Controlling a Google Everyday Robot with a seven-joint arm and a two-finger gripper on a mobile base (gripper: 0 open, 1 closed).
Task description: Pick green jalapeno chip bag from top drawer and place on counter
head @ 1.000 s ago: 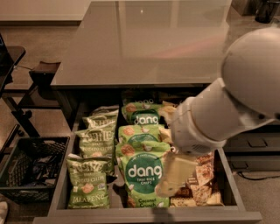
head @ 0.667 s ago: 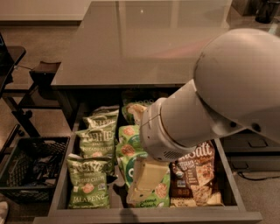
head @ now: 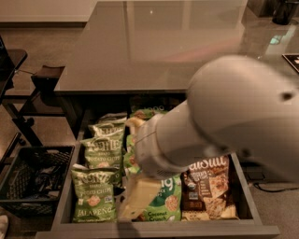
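The top drawer [head: 159, 229] is pulled open below the counter [head: 154, 42]. Its left column holds three olive-green jalapeno chip bags. The front one [head: 93, 195] lies flat with "JALAPENO" along its bottom, and a second [head: 103, 151] lies behind it. My gripper [head: 138, 200] hangs low over the front of the middle column, just right of the front jalapeno bag. It covers part of a bright green dang bag [head: 164, 203]. My big grey arm [head: 219, 116] hides most of the middle column.
A brown Sea Salt bag [head: 208, 184] fills the drawer's right column. A black wire crate [head: 32, 179] stands on the floor left of the drawer. Dark furniture [head: 42, 77] stands at the far left. A dark object [head: 285, 11] sits on the counter's far right corner.
My arm has swung left across the drawer. The gripper has moved from the right column over the middle column toward the jalapeno bags, uncovering the Sea Salt bag.
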